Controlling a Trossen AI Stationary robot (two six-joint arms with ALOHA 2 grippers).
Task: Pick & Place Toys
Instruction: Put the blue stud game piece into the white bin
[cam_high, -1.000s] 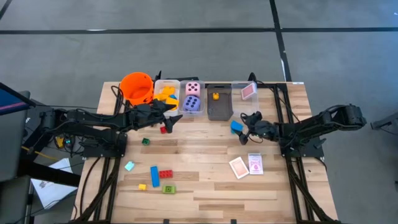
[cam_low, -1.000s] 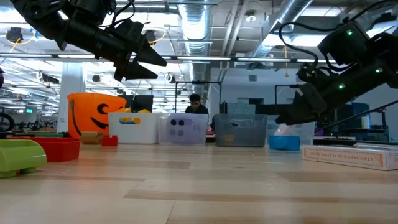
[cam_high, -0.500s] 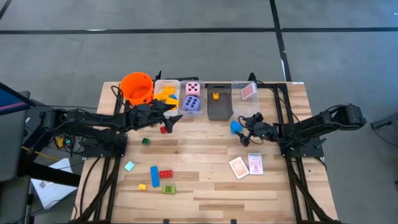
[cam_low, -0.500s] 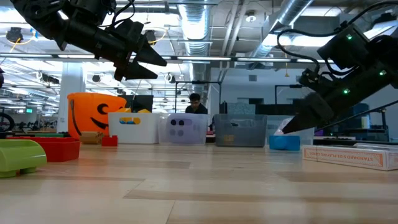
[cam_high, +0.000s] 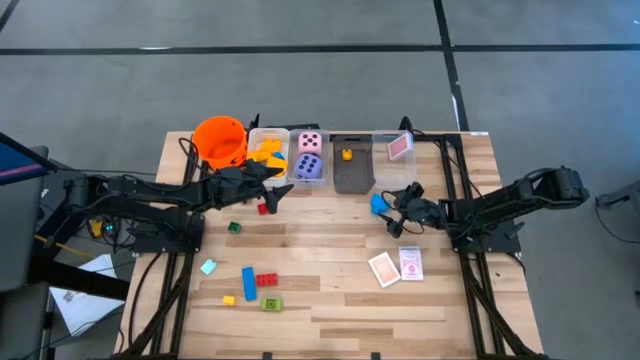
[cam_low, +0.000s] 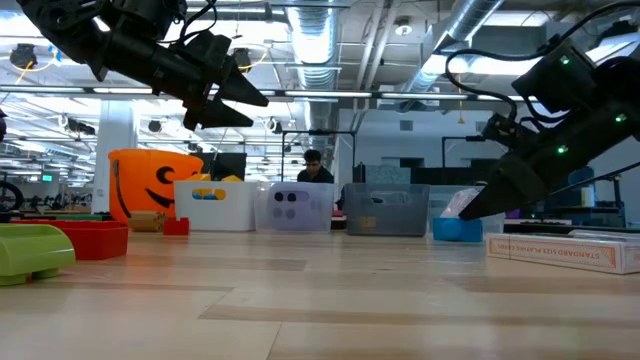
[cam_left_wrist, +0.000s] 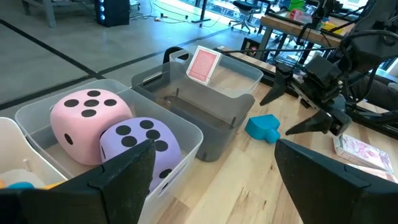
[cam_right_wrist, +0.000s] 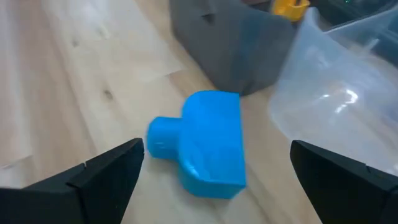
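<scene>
A blue block (cam_right_wrist: 208, 143) lies flat on the wooden table in front of the grey bin (cam_high: 351, 170). My right gripper (cam_high: 397, 208) stands open just right of the blue block (cam_high: 379, 204), slanting down. Its fingers (cam_right_wrist: 106, 174) stand on either side of the block's near end without touching it. My left gripper (cam_high: 275, 185) hangs open above the table in front of the bin of yellow blocks. A small red block (cam_high: 263, 207) lies on the table below it.
Along the far edge stand an orange bucket (cam_high: 220, 140), a bin of yellow blocks (cam_high: 266, 152), the dice bin, the grey bin and a clear bin with a pink card (cam_high: 400, 147). Two cards (cam_high: 397, 266) lie near the right. Several loose blocks (cam_high: 255, 283) lie near the left.
My right gripper has tipped its fingers further down toward the blue block and rolled a little, staying open. The block has not moved.
</scene>
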